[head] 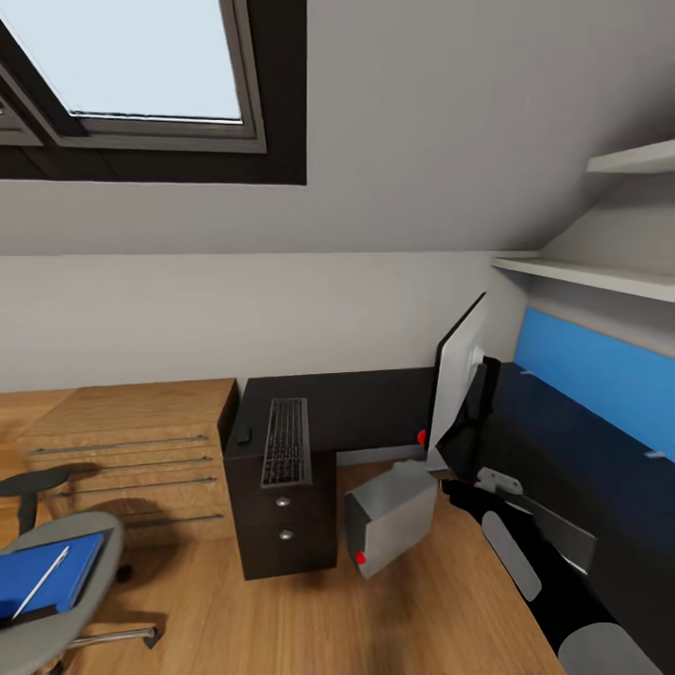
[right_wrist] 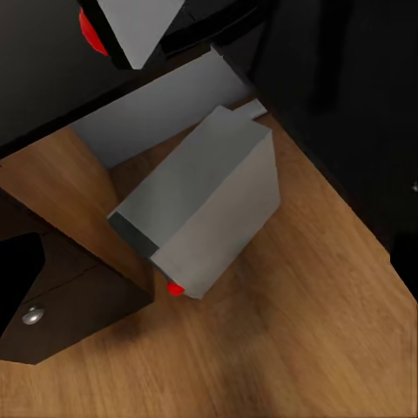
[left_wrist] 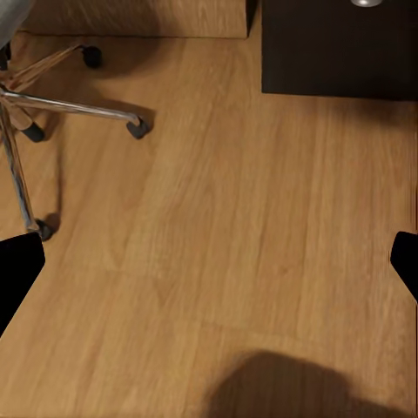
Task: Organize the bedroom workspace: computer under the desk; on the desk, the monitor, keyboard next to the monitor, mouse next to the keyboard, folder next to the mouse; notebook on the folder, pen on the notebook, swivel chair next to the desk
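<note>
On the desk point(head: 366, 408), keyboard point(head: 286, 441) lengthwise toward the wall, left jaws apart, right jaws' state unclear.

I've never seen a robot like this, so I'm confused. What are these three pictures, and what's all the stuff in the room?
The robot has a camera on its head and one near each hand. In the head view you see a dark desk with a keyboard, a small mouse and a monitor on it. The grey box on the floor is the computer. A swivel chair holds a blue folder with a pen on top. The left wrist view looks down at the wooden floor and the chair's legs. The right wrist view looks at the computer. The left jaws are open, holding nothing.
</note>
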